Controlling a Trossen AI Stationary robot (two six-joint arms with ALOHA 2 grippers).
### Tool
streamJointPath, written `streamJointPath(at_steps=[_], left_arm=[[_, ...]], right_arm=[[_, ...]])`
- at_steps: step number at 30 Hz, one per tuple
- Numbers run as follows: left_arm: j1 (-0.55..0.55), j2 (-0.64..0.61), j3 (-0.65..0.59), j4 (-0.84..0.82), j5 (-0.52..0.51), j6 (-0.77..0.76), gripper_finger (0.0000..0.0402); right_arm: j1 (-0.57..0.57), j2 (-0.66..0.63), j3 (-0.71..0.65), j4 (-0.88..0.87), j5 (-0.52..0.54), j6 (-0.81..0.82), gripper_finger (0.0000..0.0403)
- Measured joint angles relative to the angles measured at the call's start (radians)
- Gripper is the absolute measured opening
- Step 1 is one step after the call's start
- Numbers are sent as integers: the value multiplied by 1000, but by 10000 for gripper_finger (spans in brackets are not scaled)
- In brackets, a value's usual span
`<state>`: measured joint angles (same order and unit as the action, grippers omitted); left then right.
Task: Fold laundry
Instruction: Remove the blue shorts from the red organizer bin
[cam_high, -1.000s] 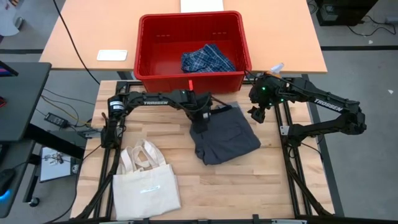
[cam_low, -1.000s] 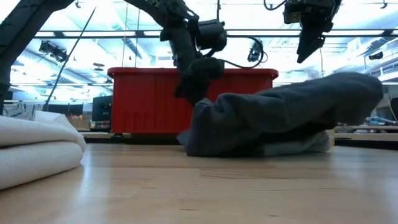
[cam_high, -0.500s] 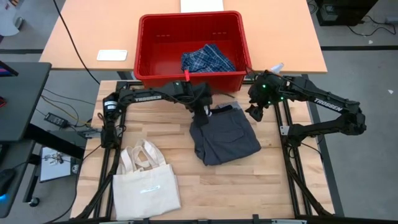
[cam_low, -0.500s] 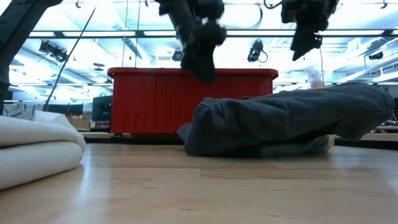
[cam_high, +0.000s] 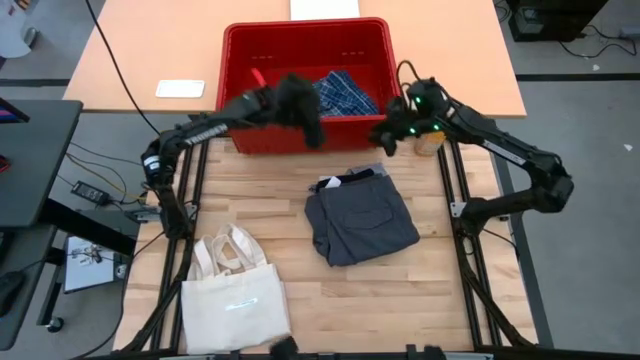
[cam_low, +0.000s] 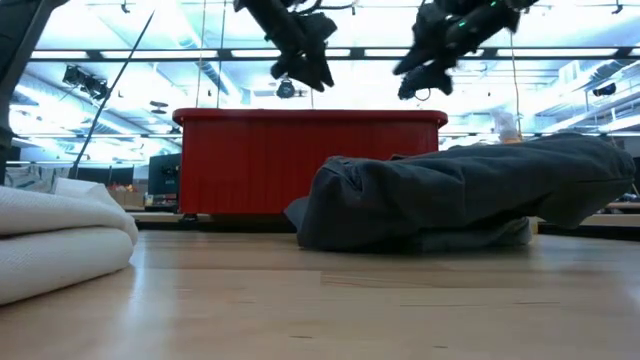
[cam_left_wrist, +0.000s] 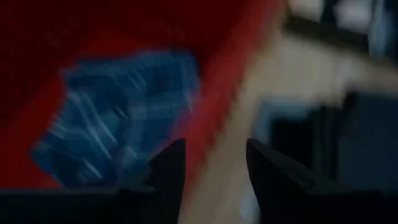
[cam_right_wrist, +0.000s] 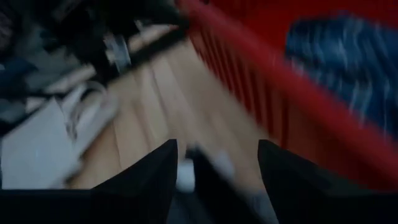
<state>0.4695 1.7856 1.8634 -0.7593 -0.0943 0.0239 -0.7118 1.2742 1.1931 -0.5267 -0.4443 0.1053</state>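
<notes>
Both grippers hovering at the red bin, fingers spread and empty.

The plaid piece is lying in the red bin, partly hidden by the left gripper. The right gripper is hanging over the bin's corner. Charcoal shorts are lying folded mid-table, long axis running toward the bin.

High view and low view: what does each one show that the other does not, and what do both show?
Only the high view shows the blue-and-white plaid piece lying inside the red bin, and the handles of the cream tote bag.

Only the low view shows how high the charcoal garment bulges above the table.

Both show the bin, the bag, the charcoal garment, and the left gripper and right gripper, neither holding anything, up by the bin.
</notes>
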Motion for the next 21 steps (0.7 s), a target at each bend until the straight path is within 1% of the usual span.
streamJointPath(at_steps=[2,6,8,10,12,14,17,21], left_arm=[[64,-15,1,39,21,-33,164],[186,-13,-2,79,145,-116,152],[235,-9,-2,108,195,-152,147],[277,-6,-2,127,224,-190,143],[313,4,-2,136,260,-219,139],[343,21,-2,150,313,-253,133],[374,60,-2,153,390,-283,121],[400,112,-2,191,406,-293,106]], right_arm=[[-19,39,0,118,-29,0,227],[-43,102,1,326,-82,35,226],[-55,125,9,389,-103,65,226],[-63,150,39,408,-105,66,226],[-72,177,82,414,-93,28,226],[-80,209,135,415,-72,-12,226],[-101,276,232,408,-46,-27,226],[-139,387,355,397,-35,-1,226]])
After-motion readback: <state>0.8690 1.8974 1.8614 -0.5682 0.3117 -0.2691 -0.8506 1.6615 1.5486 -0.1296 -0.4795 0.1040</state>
